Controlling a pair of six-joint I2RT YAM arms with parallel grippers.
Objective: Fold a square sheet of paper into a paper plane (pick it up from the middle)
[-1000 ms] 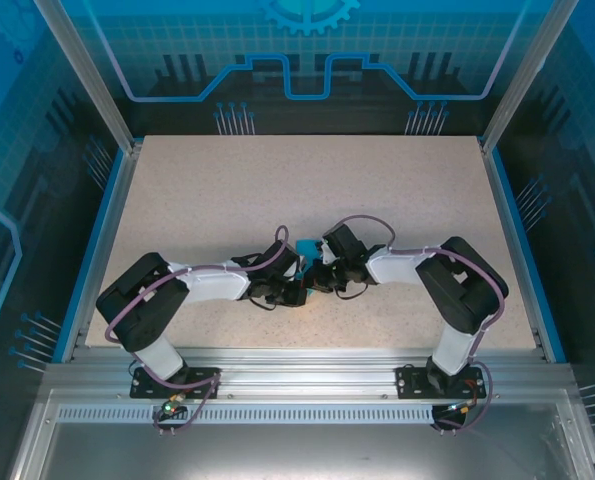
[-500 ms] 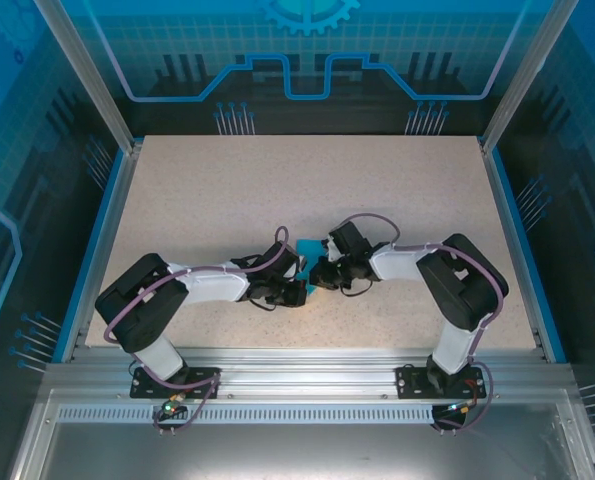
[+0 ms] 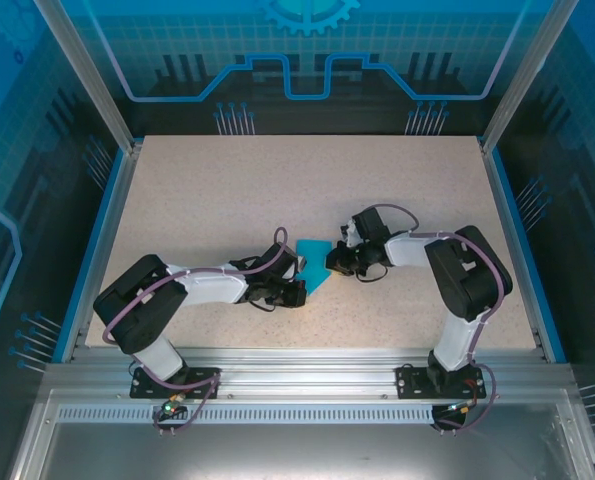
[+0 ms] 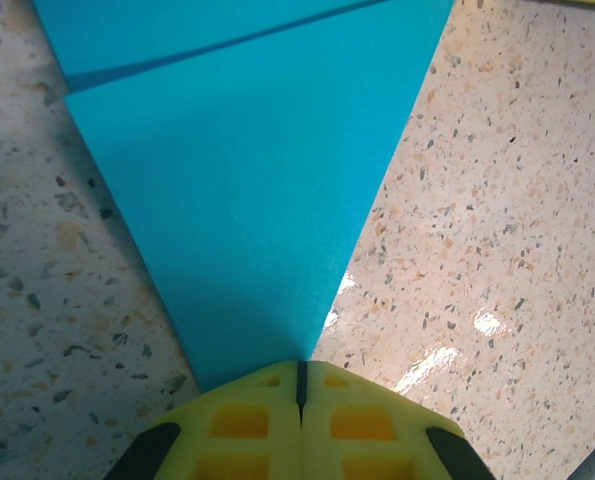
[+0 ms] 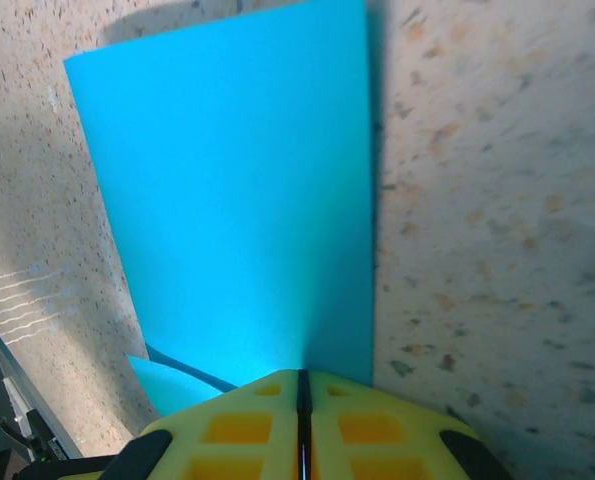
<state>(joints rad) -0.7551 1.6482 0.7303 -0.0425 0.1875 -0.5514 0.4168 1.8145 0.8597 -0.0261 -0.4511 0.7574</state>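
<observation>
Yellow-tipped left gripper: found closed, with the pointed tip of the paper pinched between its pads.
Teal-blue paper: partly folded, with one diagonal fold edge noted across it; between the two grippers near the middle of the table.
Right gripper: found closed, with its tips pressing on the paper's right edge.
Table: speckled beige surface observed beneath the paper.

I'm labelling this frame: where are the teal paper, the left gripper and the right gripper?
teal paper (image 3: 315, 266), top view, middle of the folded sheet.
left gripper (image 4: 300, 372), left wrist view, seam between its closed fingertips.
right gripper (image 5: 302, 380), right wrist view, seam between its closed fingertips.
</observation>
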